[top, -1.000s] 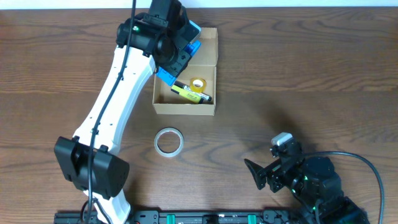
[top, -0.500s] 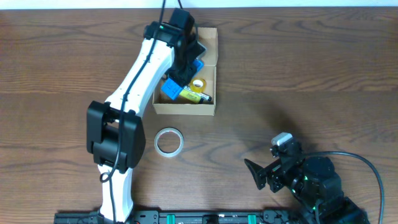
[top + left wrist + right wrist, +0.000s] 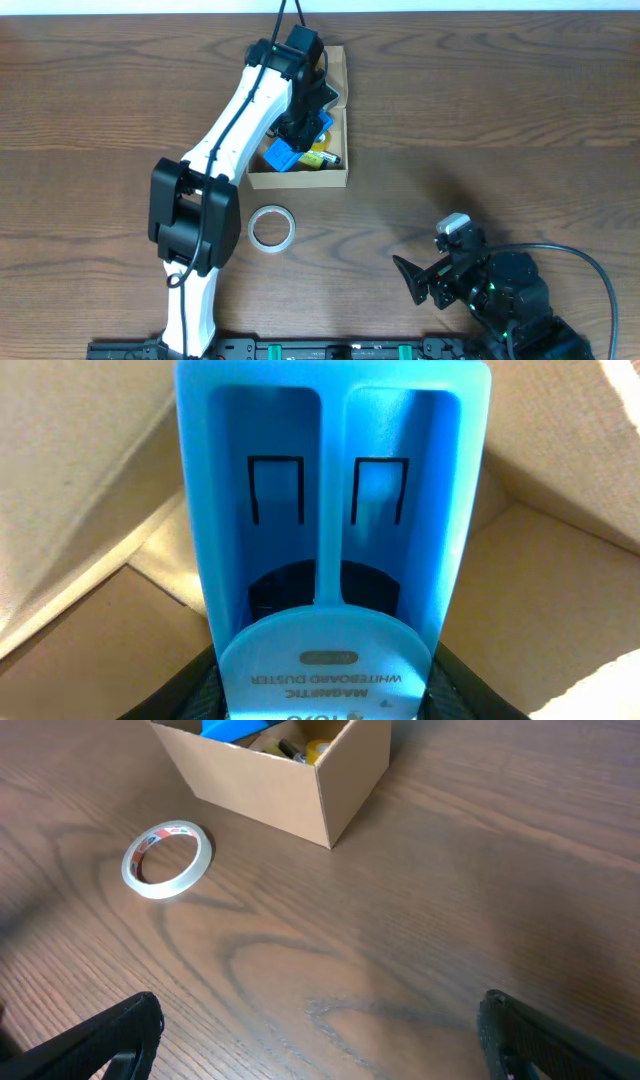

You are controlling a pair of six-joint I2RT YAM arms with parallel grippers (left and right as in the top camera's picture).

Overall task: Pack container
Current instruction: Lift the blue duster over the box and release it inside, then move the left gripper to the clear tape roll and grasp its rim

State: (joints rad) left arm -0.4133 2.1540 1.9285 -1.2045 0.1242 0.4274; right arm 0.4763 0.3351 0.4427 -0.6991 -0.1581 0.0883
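The left gripper (image 3: 303, 128) has come down into the container (image 3: 300, 181), pinching a blue whiteboard duster (image 3: 281, 157). A second ago it held the duster above the box's far left corner. Half a second ago the arm had lowered and the duster was dipping past the rim. The duster now sits low across the box's middle, just below and to the near side of the gripper. The left wrist view shows the duster (image 3: 330, 510) filling the frame, with dark jaws pressed to its sides at the bottom edge and cardboard walls (image 3: 560, 580) close around. By the look of it this item is nearly placed, and what remains is letting go and lifting out.

The right gripper (image 3: 320, 1020) has not moved, and its fingers are spread wide over bare table with nothing between them. The container (image 3: 270, 785) stands well ahead of it and to its left.

Counted: one container, one blue duster and one clear tape roll (image 3: 271, 226) on the table. The roll lies outside the box, well to the near side of the left gripper, and has not moved. Yellow items (image 3: 318, 158) lie in the box beside the duster, but they are partly hidden and their number cannot be told
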